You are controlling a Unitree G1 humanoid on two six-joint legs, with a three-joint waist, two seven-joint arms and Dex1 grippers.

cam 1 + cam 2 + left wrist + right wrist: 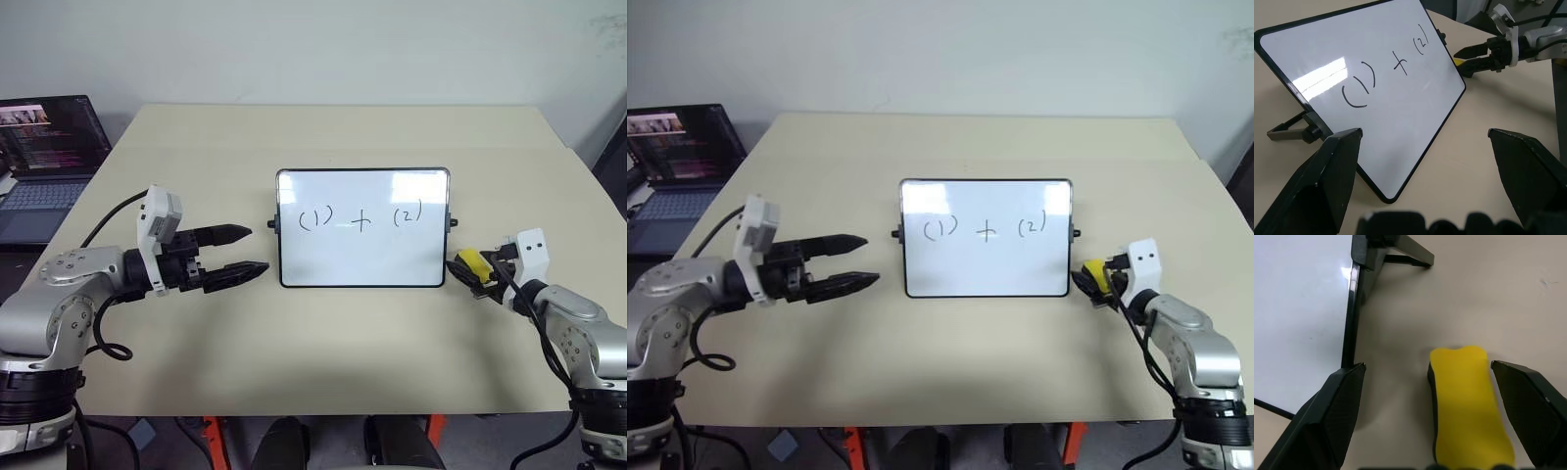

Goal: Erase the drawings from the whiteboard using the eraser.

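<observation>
Straddling eraser (1469, 406) on counter (333, 343) with right end effector (477, 274) spread wide, not yet clamped; left end effector (240, 252) agape beside whiteboard (362, 264), likely bracing.

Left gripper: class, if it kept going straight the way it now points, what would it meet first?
Probably the whiteboard. The left gripper, jaws open, points across the table at the board's near side edge; the exact contact spot is unclear.

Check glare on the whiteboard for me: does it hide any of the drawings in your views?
Left wrist view: a bright streak on the whiteboard sits beside "(1)", but the drawings stay legible. Right wrist view: a small glint on the frame edge, no marks in shot. Head views: even light, all drawings readable.
</observation>
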